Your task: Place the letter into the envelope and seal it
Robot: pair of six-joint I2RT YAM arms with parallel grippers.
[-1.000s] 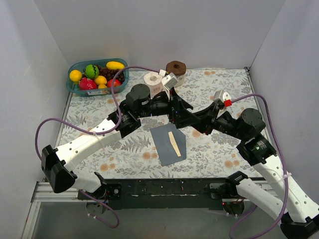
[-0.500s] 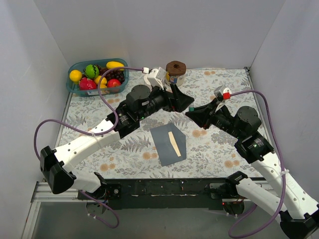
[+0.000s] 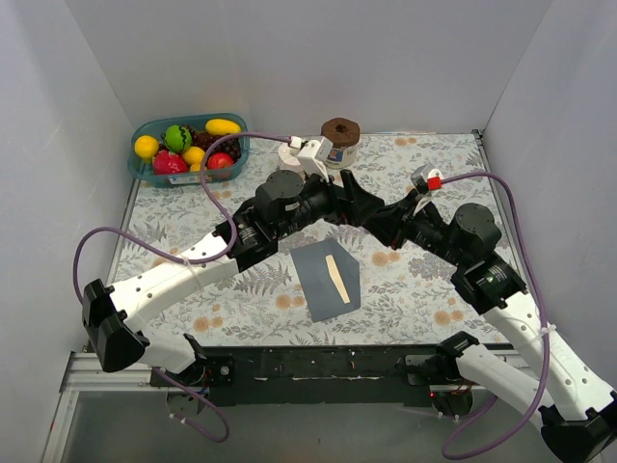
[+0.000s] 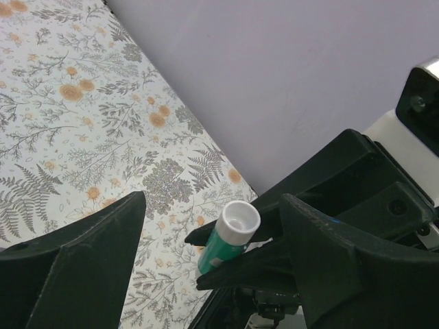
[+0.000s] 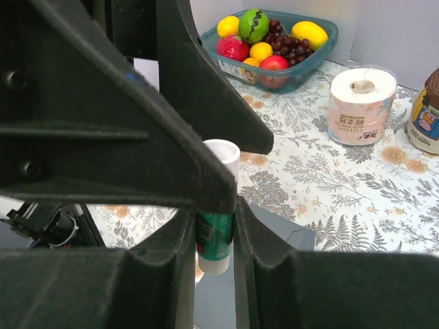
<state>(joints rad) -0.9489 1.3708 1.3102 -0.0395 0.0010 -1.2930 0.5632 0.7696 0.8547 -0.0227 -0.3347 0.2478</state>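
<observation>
Viewing dark slate envelope [image 3: 326, 279] lying flat on tabletop [image 3: 415, 289], baring a cream sliver of letter [image 3: 335, 274]. Clamping right fingers [image 5: 309, 288] on green glue stick [image 5: 216, 226]; holding left fingers [image 4: 82, 267] apart around it.

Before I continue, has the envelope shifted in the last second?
No. The envelope lies where it was, same angle, its near corner beside the same orange flower print on the table cover.

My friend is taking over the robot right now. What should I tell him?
Left gripper: open, fingers either side of the glue stick, not gripping it.
Right gripper: shut on the glue stick, held above the table.
Envelope: flat on the table, a thin cream strip showing on it; cannot tell whether that is the letter.
Left to do: probably gluing and sealing.
</observation>
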